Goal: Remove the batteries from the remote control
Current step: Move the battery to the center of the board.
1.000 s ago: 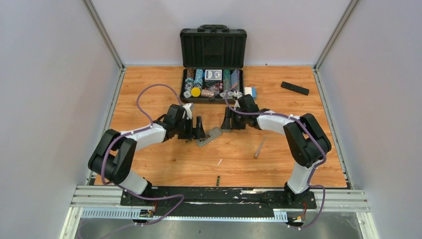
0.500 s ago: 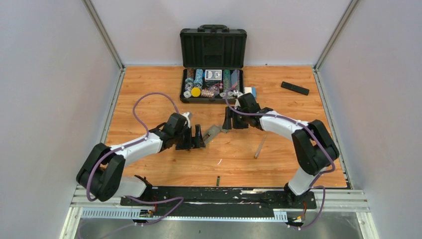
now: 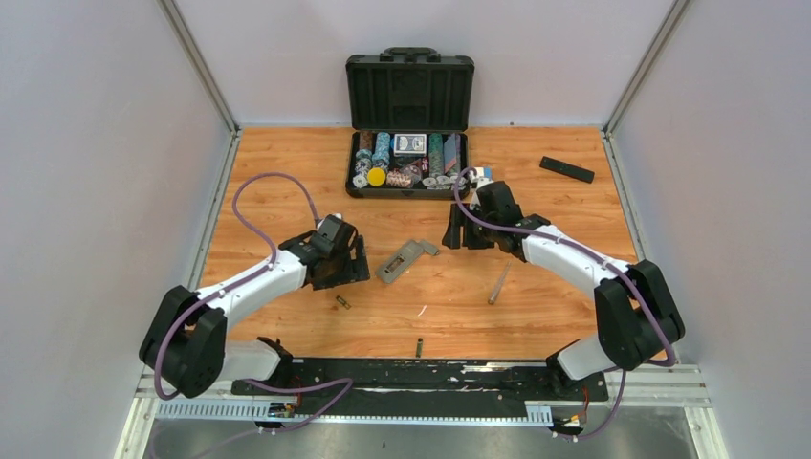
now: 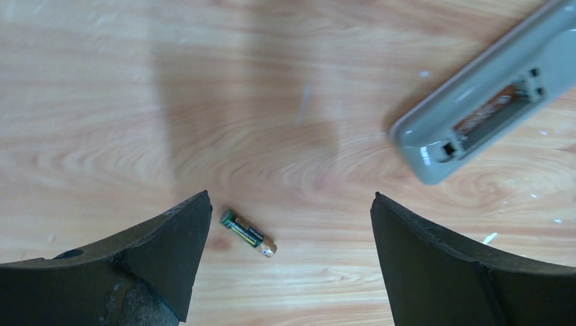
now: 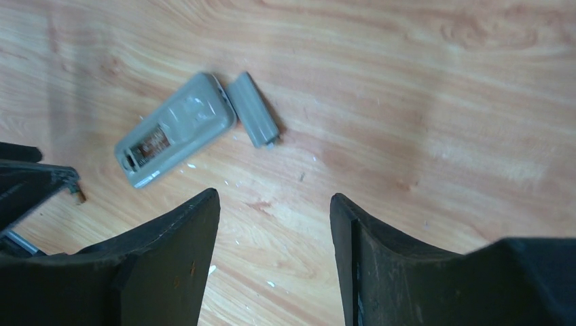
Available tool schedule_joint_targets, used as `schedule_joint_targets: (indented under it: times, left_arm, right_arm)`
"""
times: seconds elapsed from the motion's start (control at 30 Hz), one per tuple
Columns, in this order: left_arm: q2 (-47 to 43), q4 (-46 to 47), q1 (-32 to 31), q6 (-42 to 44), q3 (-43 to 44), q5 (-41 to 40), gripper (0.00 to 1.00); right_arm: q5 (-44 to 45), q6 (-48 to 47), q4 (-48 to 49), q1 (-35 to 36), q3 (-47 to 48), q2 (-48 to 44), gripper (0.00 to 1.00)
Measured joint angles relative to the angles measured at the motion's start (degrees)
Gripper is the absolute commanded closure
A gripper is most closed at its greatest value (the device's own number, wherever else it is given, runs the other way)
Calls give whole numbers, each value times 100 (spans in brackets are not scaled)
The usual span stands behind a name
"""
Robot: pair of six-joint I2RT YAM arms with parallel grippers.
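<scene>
Near edge: a small dark piece (image 3: 419,346) lies alone on the table (image 3: 287,172), too small to identify.
Battery: one battery (image 4: 248,233) lies flat on the wood, out of the remote. It has a dark-and-green body and a paler metal end. It is just beside one finger of the left gripper.
Left gripper (image 4: 289,255): fingers wide apart, gripping nothing, low over the table.
Remote control (image 3: 402,260): grey, back side up, between the two grippers. Its battery bay is uncovered; what is inside I cannot tell.
Cover (image 5: 253,119): a grey lid at the remote's far end, touching it or very nearly.
Silver strip (image 3: 499,283): to the right of the remote, apart from it.
Right gripper (image 5: 275,258): fingers apart and empty, just beyond the cover.
Far side: an open black case (image 3: 409,96) with chips inside, and a black remote (image 3: 566,169) at far right.
</scene>
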Motion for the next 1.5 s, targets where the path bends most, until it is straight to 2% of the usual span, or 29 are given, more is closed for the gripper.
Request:
schedule_joint_targets:
  times: [0.13,0.27,0.43,0.7,1.0,1.13,1.3,1.5]
  left_arm:
    - [-345,-575,2,-479,-164,-234,6]
    - [-802,-750,2,-824,-538,-129,6]
    - [-457,-723,4,-1034,-688,153,7]
    - [-367,-175,-50,-1047,-673,461,8]
    - [-188,275,-599,-1137,-616,715,7]
    - [-317,-264,-629,-1069,-476,319,7]
    - [-1025,-1012,-627,-1093,-356,-162,8]
    - [-1569,-1215,-629,-1309,-1051,382,8]
  right_arm:
    - [-26,96,-59,0,-306,-46,39]
    - [-50,208,-70,0,-455,-140,39]
    - [-87,286,-61,0,-468,-166,39]
    - [-96,317,-68,0,-474,-203,39]
    - [-90,317,-72,0,-485,-260,39]
    - [-92,317,-103,0,-570,-420,39]
    - [-195,343,-136,0,-671,-577,39]
    - [-308,422,-155,13,-767,-581,39]
